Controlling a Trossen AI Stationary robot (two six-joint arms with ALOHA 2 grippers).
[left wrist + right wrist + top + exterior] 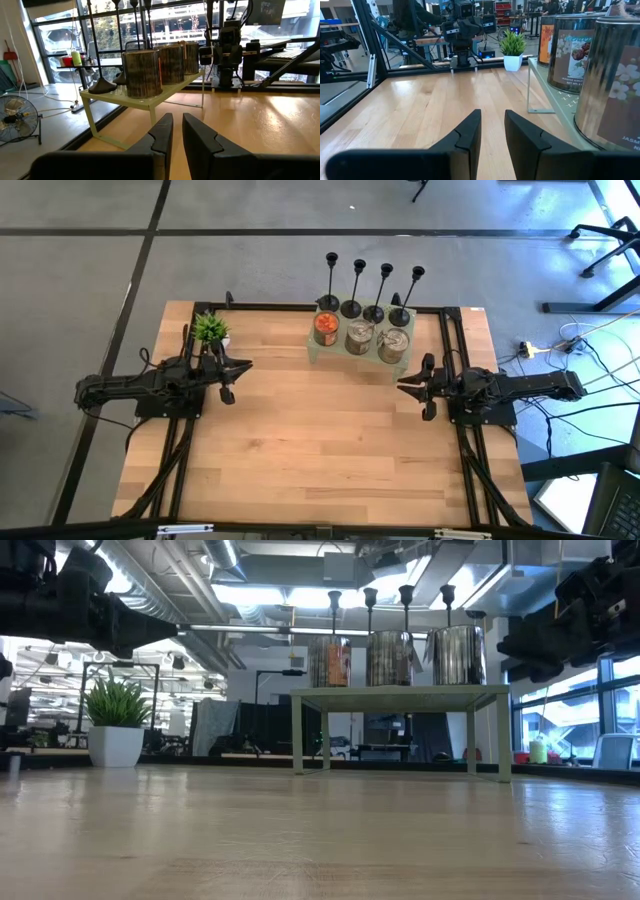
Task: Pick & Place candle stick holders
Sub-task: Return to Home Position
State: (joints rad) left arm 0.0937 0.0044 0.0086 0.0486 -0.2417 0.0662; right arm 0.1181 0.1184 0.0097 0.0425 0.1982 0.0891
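Four slim black candlestick holders point(351, 308) stand upright in a row on their round bases at the back of a pale green rack point(330, 358), at the table's far edge. In the low view their cup tops point(369, 595) rise behind three tins. In the left wrist view, two bases point(102, 86) show on the rack. My left gripper point(243, 366) point(177, 117) hovers over the table's left part, narrowly open and empty. My right gripper point(404, 385) point(493, 114) hovers at the right, near the rack's front corner, open and empty. The two grippers point at each other.
Three round tins point(359, 336) stand on the rack in front of the holders, between them and my grippers. A small potted plant point(210, 328) stands at the far left. Bare wooden tabletop point(320, 440) lies between and in front of the arms.
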